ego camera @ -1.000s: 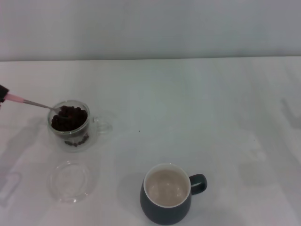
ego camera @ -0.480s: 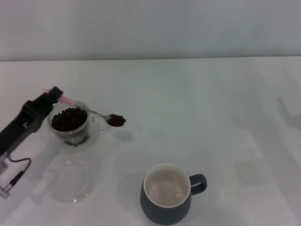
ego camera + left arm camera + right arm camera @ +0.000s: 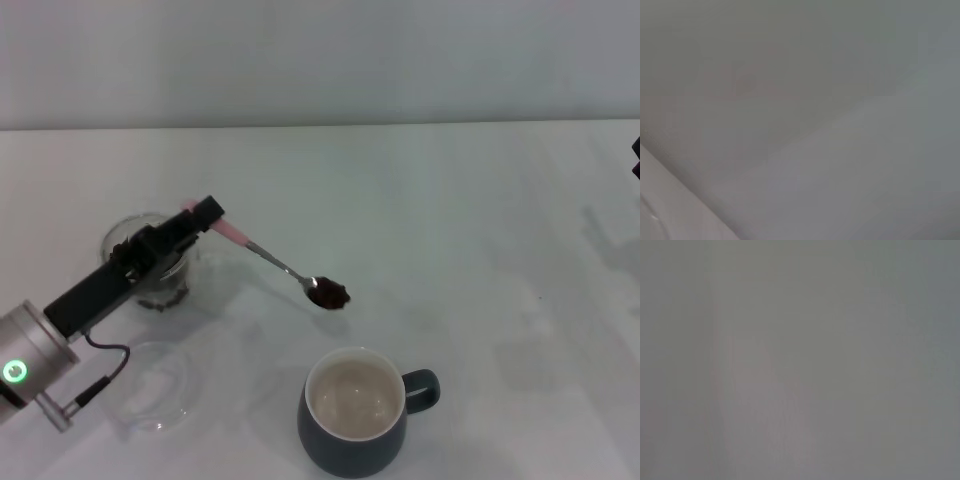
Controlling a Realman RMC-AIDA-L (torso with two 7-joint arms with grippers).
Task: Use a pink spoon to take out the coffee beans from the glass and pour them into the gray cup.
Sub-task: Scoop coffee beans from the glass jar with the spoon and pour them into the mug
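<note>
Here we see the left tool (image 3: pixel 207 215) clamped on the pale handle of the pink spoon (image 3: pixel 283 265), reaching over the glass (image 3: pixel 150 262) near the tabletop's (image 3: pixel 430 210) left side. The spoon's bowl, loaded with coffee beans (image 3: pixel 328 295), hangs above the tabletop between the glass and the gray cup (image 3: pixel 357 410), just short of the cup's rim. Only a dark sliver of the right tool (image 3: pixel 636 160) shows at the right edge; we cannot tell its grip.
</note>
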